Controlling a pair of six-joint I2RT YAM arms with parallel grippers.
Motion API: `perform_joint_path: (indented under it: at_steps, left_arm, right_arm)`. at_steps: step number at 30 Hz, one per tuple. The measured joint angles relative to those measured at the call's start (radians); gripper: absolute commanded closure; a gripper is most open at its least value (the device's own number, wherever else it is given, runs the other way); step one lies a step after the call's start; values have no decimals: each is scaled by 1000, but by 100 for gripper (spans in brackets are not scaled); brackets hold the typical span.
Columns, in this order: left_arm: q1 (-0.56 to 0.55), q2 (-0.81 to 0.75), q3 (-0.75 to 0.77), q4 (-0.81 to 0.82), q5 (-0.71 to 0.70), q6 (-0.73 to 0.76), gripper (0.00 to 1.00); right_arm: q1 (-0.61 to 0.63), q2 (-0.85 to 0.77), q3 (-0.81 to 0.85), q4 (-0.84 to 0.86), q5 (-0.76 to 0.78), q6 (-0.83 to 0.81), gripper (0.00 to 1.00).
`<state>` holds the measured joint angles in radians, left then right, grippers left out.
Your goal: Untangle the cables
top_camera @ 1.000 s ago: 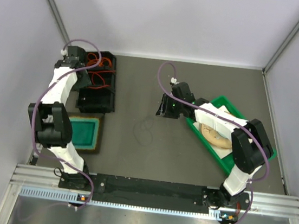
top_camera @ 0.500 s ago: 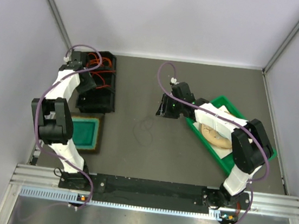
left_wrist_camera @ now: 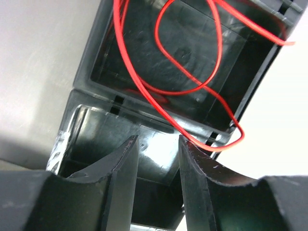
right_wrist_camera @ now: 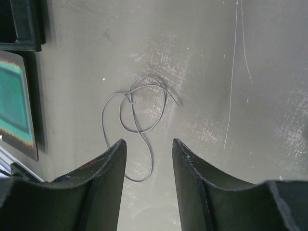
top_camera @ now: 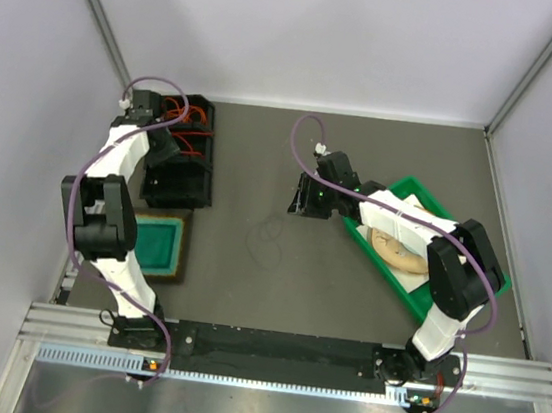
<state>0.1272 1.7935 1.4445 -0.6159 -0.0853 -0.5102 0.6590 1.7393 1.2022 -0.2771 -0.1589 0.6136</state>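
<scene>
Orange-red cables point(left_wrist_camera: 192, 91) are looped in the black bin point(left_wrist_camera: 147, 57), left hand point(left_wrist_camera: 158, 140) held half-open, empty, above it. Dark cable point(right_wrist_camera: 132, 100) is laid on the bench point(right_wrist_camera: 250, 144) right of the bin, under the half-open, empty right hand point(right_wrist_camera: 147, 142). Light, floppy stuff probably; best pinched at a loop.

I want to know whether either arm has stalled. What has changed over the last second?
The left end effector shifted slightly rightward over the black bin as its arm straightened a little. It is open above the orange-red cables, holding nothing. Nothing was gripped or let go. The right end effector, the dark cable beneath it and the green tray stayed put.
</scene>
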Motion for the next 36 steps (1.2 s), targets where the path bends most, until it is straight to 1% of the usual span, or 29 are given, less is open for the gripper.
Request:
perform_joint_path:
  at_steps: [5, 9, 14, 17, 23, 29, 33, 36]
  left_arm:
    - [1, 45, 56, 2, 19, 0, 58]
    - [2, 96, 131, 0, 27, 0, 59]
    - [3, 161, 219, 2, 74, 1, 61]
    - [3, 202, 274, -14, 101, 3, 61]
    - [3, 200, 276, -25, 103, 8, 59]
    - [3, 161, 277, -20, 77, 22, 58]
    - [4, 170, 314, -22, 66, 41, 60]
    - [4, 225, 394, -31, 71, 54, 60]
  right_arm:
    - [0, 0, 0, 0, 0, 0, 57]
    - [0, 0, 0, 0, 0, 0, 57]
    - [0, 0, 0, 0, 1, 0, 57]
    - [0, 0, 0, -1, 1, 0, 57]
    - [0, 0, 0, 0, 3, 0, 57]
    - [0, 0, 0, 0, 3, 0, 57]
    - [0, 0, 0, -1, 3, 0, 57]
    - [0, 0, 0, -1, 4, 0, 57]
